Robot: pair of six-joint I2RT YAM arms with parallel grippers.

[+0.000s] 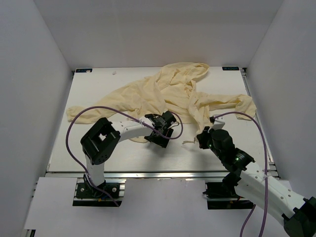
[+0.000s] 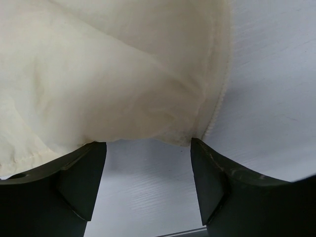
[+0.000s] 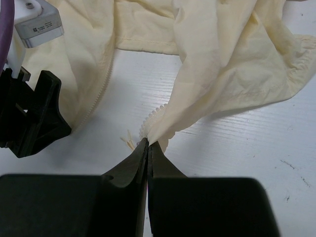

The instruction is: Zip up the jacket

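I've got the jacket (image 1: 168,94) lying crumpled across the far half of the white table (image 1: 118,166), hood toward the back wall, sleeves trailing out to either side. Right gripper (image 3: 148,146) is pinched tight, fingers together on the bottom corner of one front edge, right at the zipper teeth (image 3: 154,116) (the cloth fans away from the pinch). Left gripper (image 2: 148,148) sits just beside it on the left, fingers spread wide, the other panel's hem lying at the tips. Nothing is clamped between them and bare table shows in the gap.
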